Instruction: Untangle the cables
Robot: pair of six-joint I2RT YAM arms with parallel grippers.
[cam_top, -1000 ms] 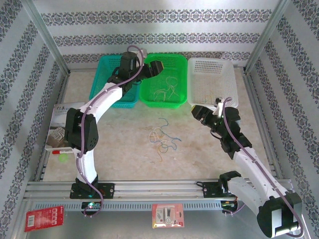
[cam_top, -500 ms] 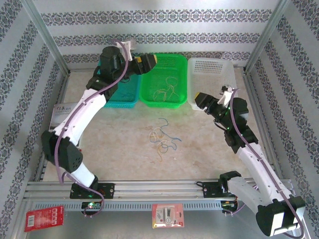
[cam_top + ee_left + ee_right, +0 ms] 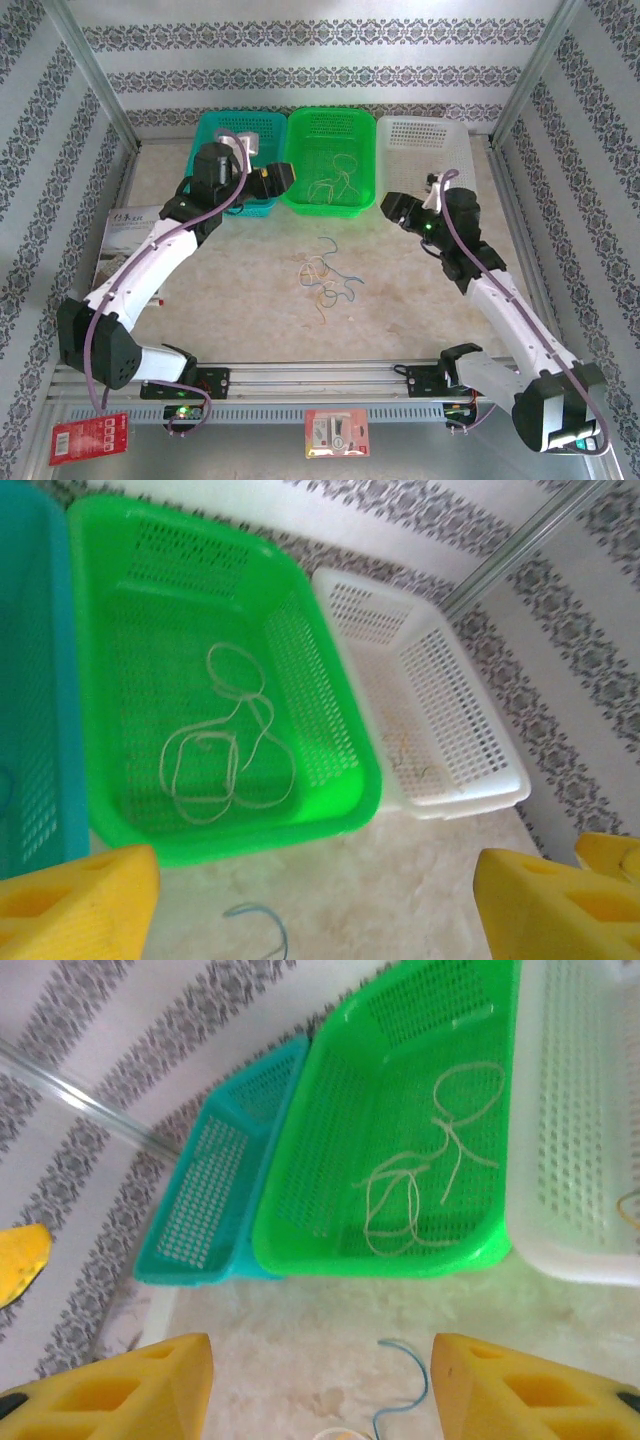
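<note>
A loose tangle of thin cables (image 3: pixel 326 277), pale blue, whitish and yellowish, lies on the table's middle. A whitish cable (image 3: pixel 330 183) rests coiled in the green basket (image 3: pixel 300 200); it is also seen as the whitish cable (image 3: pixel 215 750) (image 3: pixel 415 1185). My left gripper (image 3: pixel 281 178) hovers at the green basket's near left corner, open and empty (image 3: pixel 315 910). My right gripper (image 3: pixel 391 208) hangs by the white basket's near left corner, open and empty (image 3: pixel 320 1390). A blue cable end (image 3: pixel 408 1385) (image 3: pixel 262 925) lies on the table below both.
A teal basket (image 3: pixel 212 135), the green basket and a white basket (image 3: pixel 455 150) stand in a row at the back. A yellowish strand (image 3: pixel 628 1208) lies in the white basket. A flat box (image 3: pixel 125 235) sits at the left; red packets (image 3: pixel 88 438) lie on the front rail.
My left arm has swung back from above the green basket to its near left corner, its jaws a little wider. My right gripper has shifted slightly up and left.
</note>
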